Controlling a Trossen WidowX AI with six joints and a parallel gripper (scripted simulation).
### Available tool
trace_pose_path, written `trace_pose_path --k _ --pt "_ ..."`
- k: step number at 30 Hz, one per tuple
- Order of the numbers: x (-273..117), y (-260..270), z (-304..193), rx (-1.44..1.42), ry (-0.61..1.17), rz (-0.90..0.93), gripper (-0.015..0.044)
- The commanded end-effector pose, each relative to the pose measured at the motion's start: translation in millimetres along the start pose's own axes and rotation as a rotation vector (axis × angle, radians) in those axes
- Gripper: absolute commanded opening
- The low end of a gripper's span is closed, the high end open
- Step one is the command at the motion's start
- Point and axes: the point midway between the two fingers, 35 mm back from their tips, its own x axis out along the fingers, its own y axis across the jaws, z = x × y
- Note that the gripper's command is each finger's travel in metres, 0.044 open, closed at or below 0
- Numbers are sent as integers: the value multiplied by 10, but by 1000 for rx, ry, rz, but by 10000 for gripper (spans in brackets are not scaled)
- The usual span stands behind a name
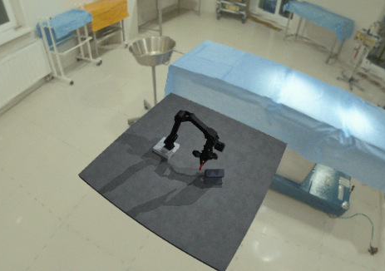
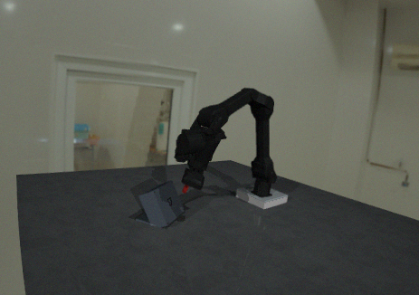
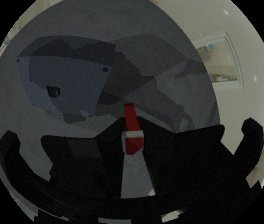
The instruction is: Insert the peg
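The red peg (image 1: pixel 201 166) (image 2: pixel 185 189) (image 3: pixel 130 116) has a pale band across it in the wrist view. My gripper (image 1: pixel 203 161) (image 2: pixel 188 184) (image 3: pixel 130 120) is shut on the peg and holds it above the table, slightly tilted, with its lower end free. The blue-grey sloped panel (image 1: pixel 214 174) (image 2: pixel 154 207) (image 3: pixel 75 75) stands just beyond the peg, on the side away from the arm's base. Its small dark hole (image 2: pixel 170 202) (image 3: pixel 53 92) looks roughly squarish, and in the wrist view it lies left of the peg tip. The peg does not touch the panel.
The arm's pale base (image 1: pixel 159 149) (image 2: pixel 268 201) stands on the dark table (image 1: pixel 175 220) (image 2: pixel 290 253). Small dark dots mark the panel's corners. Shadows of the arm fall over the table and part of the panel. A blue-draped bed (image 1: pixel 242 66) stands beyond the table edge.
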Motion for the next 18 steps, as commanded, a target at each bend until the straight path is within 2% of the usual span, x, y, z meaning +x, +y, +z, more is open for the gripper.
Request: trace_pose_path --k 1,18 --pt "-16 35 -10 17 -23 -10 0" --pt "-101 188 -76 77 -113 -32 0"
